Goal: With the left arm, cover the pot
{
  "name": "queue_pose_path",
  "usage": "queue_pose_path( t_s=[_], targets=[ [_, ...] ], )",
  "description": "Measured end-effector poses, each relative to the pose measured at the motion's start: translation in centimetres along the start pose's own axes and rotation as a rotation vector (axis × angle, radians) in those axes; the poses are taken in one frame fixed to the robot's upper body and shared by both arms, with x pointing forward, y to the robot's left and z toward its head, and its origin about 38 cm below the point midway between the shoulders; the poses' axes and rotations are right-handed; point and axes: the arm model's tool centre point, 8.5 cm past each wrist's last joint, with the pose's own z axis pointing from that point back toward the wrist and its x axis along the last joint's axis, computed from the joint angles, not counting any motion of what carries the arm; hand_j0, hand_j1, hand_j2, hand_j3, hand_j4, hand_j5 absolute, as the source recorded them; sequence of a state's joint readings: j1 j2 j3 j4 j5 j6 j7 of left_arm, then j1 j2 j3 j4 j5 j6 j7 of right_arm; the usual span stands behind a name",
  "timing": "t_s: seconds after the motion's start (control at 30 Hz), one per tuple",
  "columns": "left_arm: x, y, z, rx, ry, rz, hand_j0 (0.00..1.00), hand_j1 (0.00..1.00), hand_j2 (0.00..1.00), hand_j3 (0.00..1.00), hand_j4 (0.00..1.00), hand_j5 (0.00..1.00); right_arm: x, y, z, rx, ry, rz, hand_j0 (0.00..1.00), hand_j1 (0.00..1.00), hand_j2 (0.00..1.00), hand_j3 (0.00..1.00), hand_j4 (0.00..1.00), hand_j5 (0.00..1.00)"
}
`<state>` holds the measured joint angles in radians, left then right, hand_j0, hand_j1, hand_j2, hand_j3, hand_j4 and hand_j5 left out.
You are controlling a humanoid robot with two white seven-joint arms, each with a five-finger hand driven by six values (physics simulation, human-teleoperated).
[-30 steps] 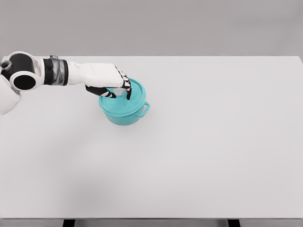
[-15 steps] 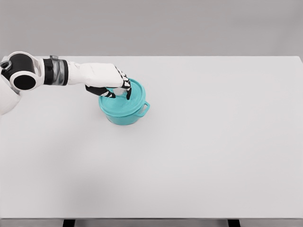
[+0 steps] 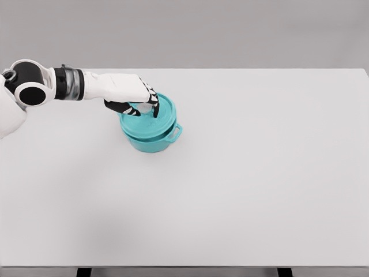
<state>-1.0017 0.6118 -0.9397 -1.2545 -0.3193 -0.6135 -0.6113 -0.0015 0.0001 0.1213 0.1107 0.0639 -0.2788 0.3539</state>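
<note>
A teal pot [image 3: 151, 141] with a small side handle stands on the white table [image 3: 242, 173], left of the middle. Its teal lid [image 3: 155, 122] lies over the pot's mouth, tilted slightly with the right side lower. My left hand [image 3: 144, 108] reaches in from the left and is over the lid's centre, its fingers [image 3: 154, 107] curled down around the lid's knob, which is mostly hidden by them. The right arm does not show in the head view.
The table's far edge [image 3: 230, 69] runs just behind the pot, and a grey wall lies beyond it. No other objects are on the table.
The left arm has risen and drawn back slightly, lifting the hand and the lid a little; the lid now sits a bit higher over the pot.
</note>
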Motion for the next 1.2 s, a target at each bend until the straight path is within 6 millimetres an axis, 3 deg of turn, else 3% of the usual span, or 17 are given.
queue_pose_path(
  t_s=[1.2],
  targets=[
    [-0.44,-0.09,-0.44,-0.001,0.007,0.016,0.56,0.56,0.56,0.56,0.56,0.56,0.0,0.0,0.0,0.0,0.0,0.0,1.0,1.0,1.0,1.0,1.0,1.0]
  ],
)
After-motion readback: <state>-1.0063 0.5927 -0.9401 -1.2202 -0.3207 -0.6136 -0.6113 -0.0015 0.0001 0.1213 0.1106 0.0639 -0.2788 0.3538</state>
